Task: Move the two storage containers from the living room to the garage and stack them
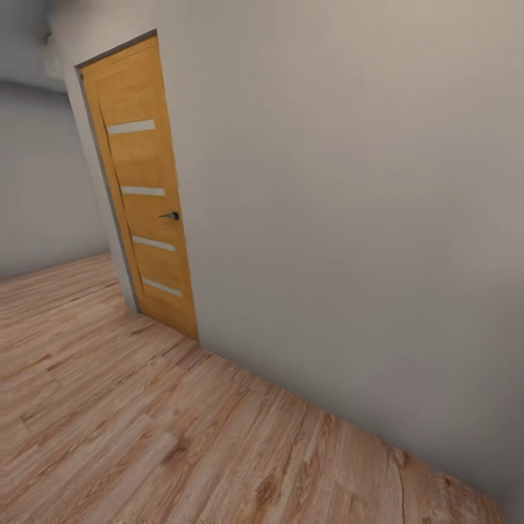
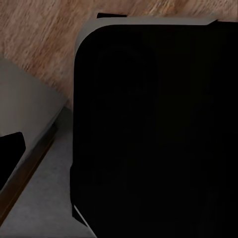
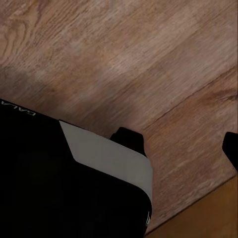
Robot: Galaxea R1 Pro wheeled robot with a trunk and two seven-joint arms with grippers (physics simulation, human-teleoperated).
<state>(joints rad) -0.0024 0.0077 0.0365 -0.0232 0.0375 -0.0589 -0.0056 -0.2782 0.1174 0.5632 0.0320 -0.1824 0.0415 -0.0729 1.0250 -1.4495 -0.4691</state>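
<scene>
Going left to right in the head view: at about ten o'clock a wooden door (image 1: 140, 185) with pale horizontal strips and a dark handle (image 1: 170, 215) stands shut in a plain grey wall (image 1: 349, 218), which runs away toward four o'clock; light wood plank floor (image 1: 145, 437) covers the lower part from eight to five o'clock. The robot appears to be on its way between rooms, and neither storage container is to be seen here, so where they lie relative to either pincer cannot be told. The left wrist view looks past a large black rounded body panel (image 2: 153, 129) at planks, and the left pincer's state cannot be told. In the right wrist view one dark fingertip stands far out at the right edge over bare planks, so the right pincer (image 3: 181, 141) is released. As a judgement from the task alone, such an open plastic bin should be light and fairly stiff, its smooth walls somewhat slippery; taking it by two opposite rims, one pincer on each, seems the safest hold.
</scene>
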